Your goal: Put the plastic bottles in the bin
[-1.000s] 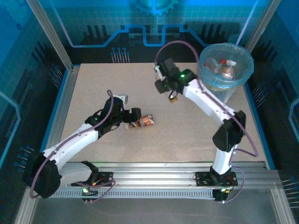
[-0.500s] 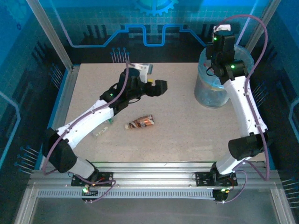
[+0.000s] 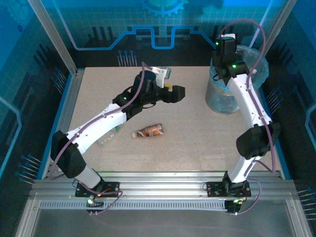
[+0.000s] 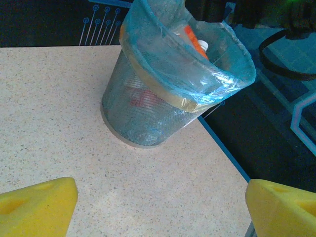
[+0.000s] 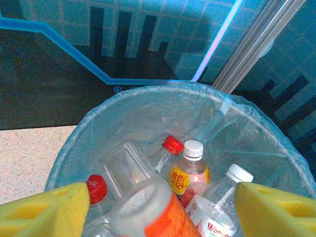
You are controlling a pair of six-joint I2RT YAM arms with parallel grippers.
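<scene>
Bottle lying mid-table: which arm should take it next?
Left. The left pincer, open and empty, hangs nearer the bottle; the right pincer is over the bin at the far right corner.

Top camera: high behind arms, over bench (image 3: 197,140). Left wrist faces bin (image 4: 143,118) from afar; right wrist peers inside, close.
</scene>
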